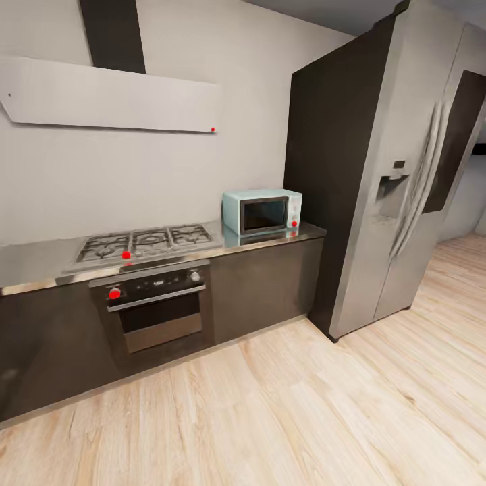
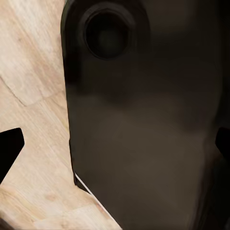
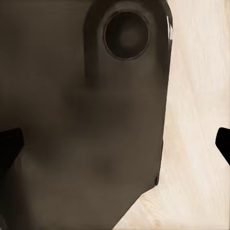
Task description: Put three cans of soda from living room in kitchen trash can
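Place: the kitchen, dark matte cabinets [image 1: 263, 283] under a steel tabletop [image 1: 40, 260], smooth and reflective.
Hob and oven: black iron-grate gas hob [image 1: 145, 243] set above the glass-door oven [image 1: 158, 304], probably to keep cooking in one block.
Microwave: pale teal boxy microwave [image 1: 262, 212], beside the tall brushed-steel fridge [image 1: 398, 182].
Floor: pale wood planks [image 1: 304, 412].
Soda cans, trash can: not located here (likely robot on its way).
Left gripper, right gripper: dark fingertips at wrist-view edges, seemingly wide; cannot tell surely.

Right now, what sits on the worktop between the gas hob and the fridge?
In the head view, a pale teal microwave stands on the steel worktop, between the gas hob and the tall fridge.
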Motion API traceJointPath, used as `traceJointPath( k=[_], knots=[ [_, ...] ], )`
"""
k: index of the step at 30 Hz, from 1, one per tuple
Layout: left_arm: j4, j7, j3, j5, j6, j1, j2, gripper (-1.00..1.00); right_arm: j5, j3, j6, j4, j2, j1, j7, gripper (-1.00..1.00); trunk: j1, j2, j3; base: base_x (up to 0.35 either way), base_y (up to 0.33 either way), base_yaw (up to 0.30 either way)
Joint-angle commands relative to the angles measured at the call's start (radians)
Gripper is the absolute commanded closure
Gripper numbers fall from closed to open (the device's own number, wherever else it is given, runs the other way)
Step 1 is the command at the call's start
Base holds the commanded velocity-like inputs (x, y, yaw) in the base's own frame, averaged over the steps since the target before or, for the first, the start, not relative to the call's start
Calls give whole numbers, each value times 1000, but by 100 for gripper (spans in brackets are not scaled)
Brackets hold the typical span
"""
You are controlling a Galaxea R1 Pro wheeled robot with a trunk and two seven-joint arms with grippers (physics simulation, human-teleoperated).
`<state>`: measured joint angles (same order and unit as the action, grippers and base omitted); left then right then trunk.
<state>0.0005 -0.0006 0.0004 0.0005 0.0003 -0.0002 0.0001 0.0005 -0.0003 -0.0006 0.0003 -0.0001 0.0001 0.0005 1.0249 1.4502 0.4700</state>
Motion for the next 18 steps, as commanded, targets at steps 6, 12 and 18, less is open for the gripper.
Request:
traceJointPath(
  k=[6,12,18],
  knots=[
    [29,-33,30,33,5,-13,13,-100,8,-2,-13,23,2,14,18,-100,0,0,0,0,0,0],
    [29,-41,30,41,5,-13,13,-100,8,-2,-13,23,2,14,18,-100,0,0,0,0,0,0],
    [29,-41,30,41,5,-13,13,-100,8,-2,-13,23,2,14,18,-100,0,0,0,0,0,0]
  ],
)
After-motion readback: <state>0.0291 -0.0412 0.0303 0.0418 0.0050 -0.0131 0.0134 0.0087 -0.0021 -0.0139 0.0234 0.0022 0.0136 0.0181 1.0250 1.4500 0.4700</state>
